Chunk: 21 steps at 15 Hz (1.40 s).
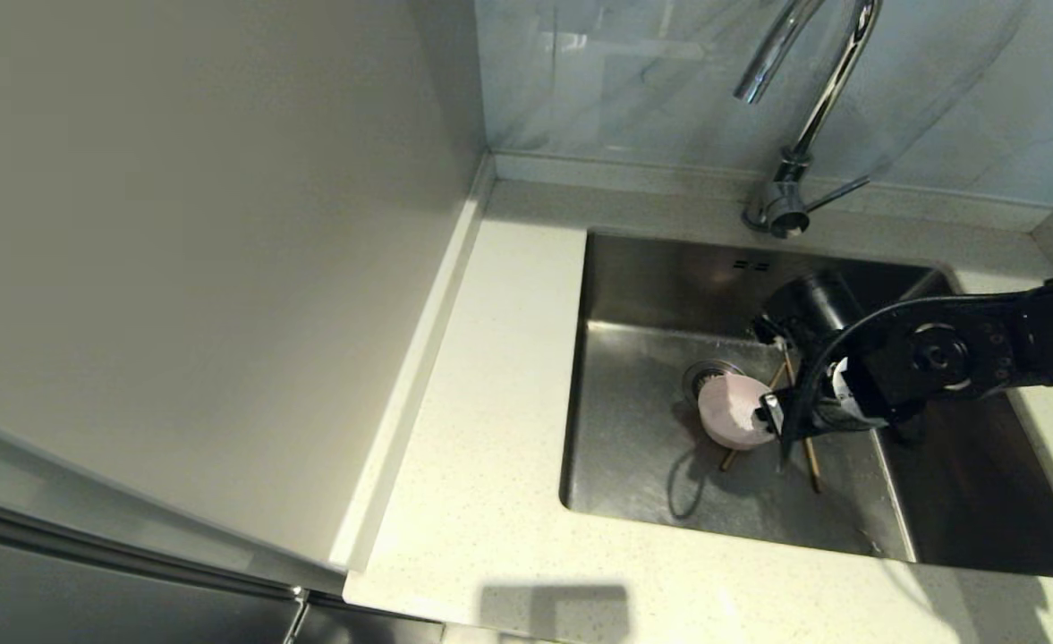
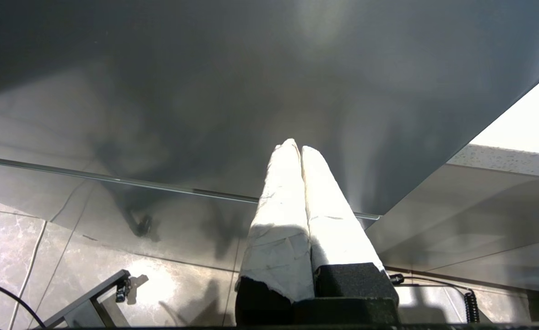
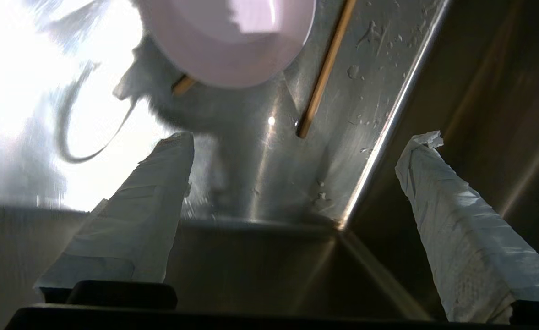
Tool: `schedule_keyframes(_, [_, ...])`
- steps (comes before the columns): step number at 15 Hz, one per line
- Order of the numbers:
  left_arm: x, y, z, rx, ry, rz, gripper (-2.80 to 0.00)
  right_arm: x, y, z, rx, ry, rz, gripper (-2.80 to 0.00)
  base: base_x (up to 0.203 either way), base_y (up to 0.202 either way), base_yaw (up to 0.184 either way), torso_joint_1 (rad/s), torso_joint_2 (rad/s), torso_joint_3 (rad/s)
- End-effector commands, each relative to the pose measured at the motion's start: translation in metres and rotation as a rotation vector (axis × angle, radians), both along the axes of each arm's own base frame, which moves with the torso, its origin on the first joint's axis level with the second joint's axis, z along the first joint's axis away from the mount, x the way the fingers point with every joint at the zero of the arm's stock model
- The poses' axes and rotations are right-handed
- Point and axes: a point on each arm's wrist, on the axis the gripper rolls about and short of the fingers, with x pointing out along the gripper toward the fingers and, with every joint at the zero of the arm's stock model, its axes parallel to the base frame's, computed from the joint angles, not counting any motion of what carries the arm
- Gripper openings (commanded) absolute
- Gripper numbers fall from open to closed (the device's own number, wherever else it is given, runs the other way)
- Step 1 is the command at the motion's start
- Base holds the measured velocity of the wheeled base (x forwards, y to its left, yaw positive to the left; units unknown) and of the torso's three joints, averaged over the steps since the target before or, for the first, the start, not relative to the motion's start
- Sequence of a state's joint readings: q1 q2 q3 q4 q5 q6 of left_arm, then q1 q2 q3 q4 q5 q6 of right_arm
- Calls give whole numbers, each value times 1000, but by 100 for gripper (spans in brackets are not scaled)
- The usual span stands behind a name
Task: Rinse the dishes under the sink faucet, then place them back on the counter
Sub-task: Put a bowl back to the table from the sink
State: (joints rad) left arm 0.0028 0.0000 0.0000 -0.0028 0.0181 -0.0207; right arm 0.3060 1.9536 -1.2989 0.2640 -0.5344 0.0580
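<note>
In the steel sink (image 1: 633, 295), counter (image 1: 490, 465) around it.

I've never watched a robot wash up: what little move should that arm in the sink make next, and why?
Probably bring the right gripper onto the pink bowl and close on its rim. Its fingers stand wide apart and empty, and the bowl lies on the chopsticks in the sink, not yet back on the counter.
</note>
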Motion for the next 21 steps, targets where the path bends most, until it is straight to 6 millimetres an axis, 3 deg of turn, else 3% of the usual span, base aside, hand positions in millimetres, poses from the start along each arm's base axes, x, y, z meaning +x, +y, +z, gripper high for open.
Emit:
schedule_keyframes(1, [0,0,0,-1,-3,1,-280,18,8,-29,-28,41,-47,0,0,0,0,0,0,0])
schedule_keyframes(3, [0,0,0,-1,-3,1,-280,30,9,-43,-67,27,-118,0,0,0,0,0,0,0])
schedule_keyframes(9, [0,0,0,-1,-3,-1,-280,63,11,-61,-68,-13,-186,0,0,0,0,0,0,0])
schedule_keyframes(14, [0,0,0,-1,-3,1,-280,82,-2,-98,-50,43,-232,0,0,0,0,0,0,0])
schedule_keyframes(19, [0,0,0,-1,-3,1,-280,104,-12,-92,3,2,-236,0,0,0,0,0,0,0])
schedule_keyframes(20, [0,0,0,-1,-3,1,-280,103,-14,-92,1,4,-238,-280,0,0,0,0,0,0])
schedule_keyframes(21, [0,0,0,-1,-3,1,-280,103,-14,-91,2,3,-238,-280,0,0,0,0,0,0])
